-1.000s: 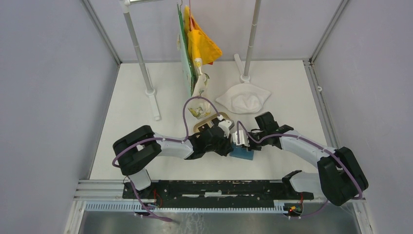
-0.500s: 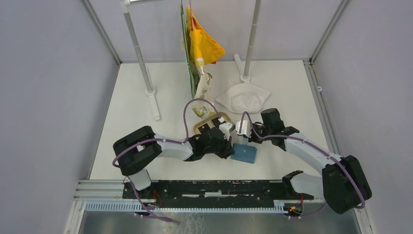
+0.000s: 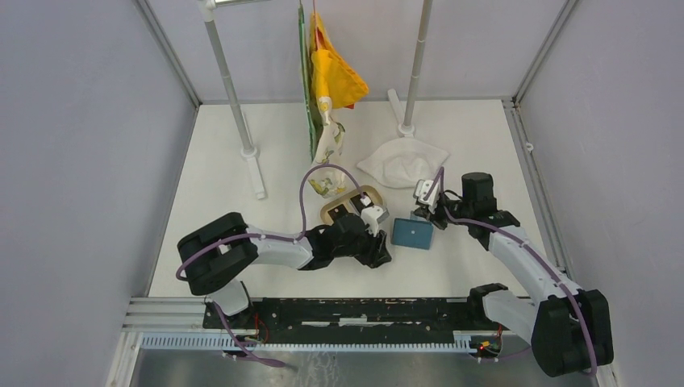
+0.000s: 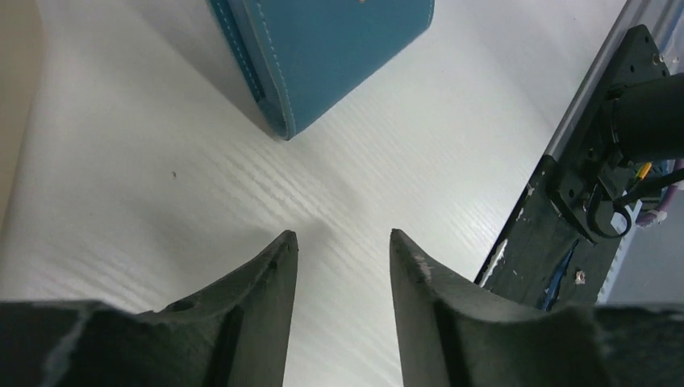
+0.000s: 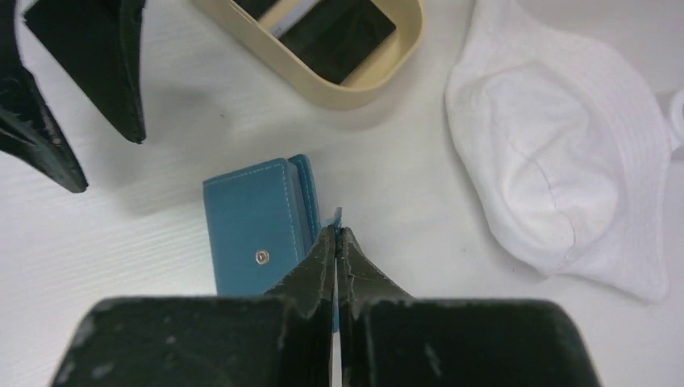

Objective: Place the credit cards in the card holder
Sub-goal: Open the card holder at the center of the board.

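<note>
Since your right hand (image 5: pixel 335 230) grips only an edge of the card holder (image 5: pixel 250 238), left hand (image 4: pixel 343 243) released, it may slip.

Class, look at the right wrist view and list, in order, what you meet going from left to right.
left gripper → wallet → white hat. The tray is left out, since it overlaps the wallet's span.

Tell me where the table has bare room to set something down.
Bare table lies left of the rack foot, right of the white hat, and between the card holder and the arm bases. Crowded centre: tan tray, card holder, left end effector, right end effector.
</note>
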